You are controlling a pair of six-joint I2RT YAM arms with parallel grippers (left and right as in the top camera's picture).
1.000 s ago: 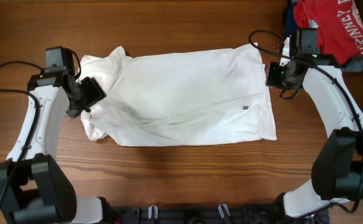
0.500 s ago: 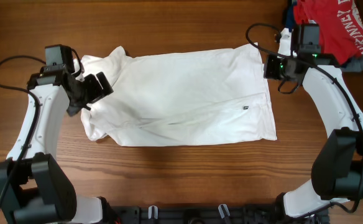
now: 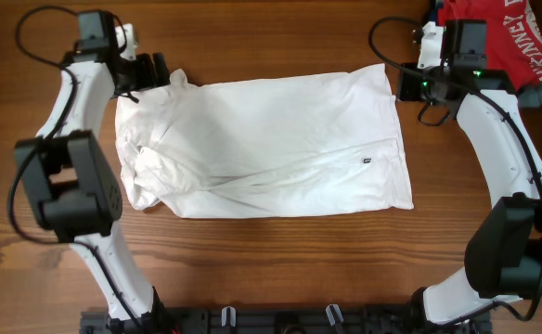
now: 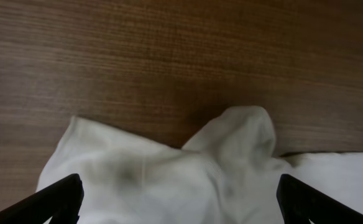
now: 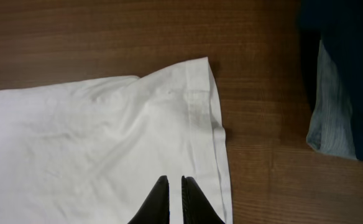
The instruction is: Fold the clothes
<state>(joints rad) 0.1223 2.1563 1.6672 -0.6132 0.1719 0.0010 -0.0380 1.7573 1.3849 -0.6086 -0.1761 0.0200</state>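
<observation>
T-shirt [image 3: 271,148] lies spread flat across the middle of the overhead frame on the wooden table [image 3: 271,260], folded into a rough rectangle, plain white side up, no lettering visible from here. Small dark tag or mark sits on the fabric right of centre, toward the lower right part. Left end is bunched and wrinkled, with a loose flap poking up at the upper left corner. Right edge is straight, lower right corner clean.

My left gripper [image 3: 146,70] is at the upper left of the overhead frame, just above that flap, jaws spread wide, nothing between them. Left wrist view: both fingertips [image 4: 57,199] sit at the bottom corners of the frame, far apart, with the rumpled flap of the T-shirt [image 4: 231,155] in the gap and bare wood above it. Cannot tell whether the tips touch the cloth.

My right gripper [image 3: 408,85] is at the upper right corner of the shirt, jaws pinched almost together. Right wrist view: fingers [image 5: 161,199] nearly closed at bottom centre, over the hemmed edge of the fabric; I see no cloth clamped between them.

Red garment [image 3: 498,37] with white lettering sits in the top right corner of the overhead frame, blue folded garments [image 5: 343,81] beside it, apart from the shirt.
</observation>
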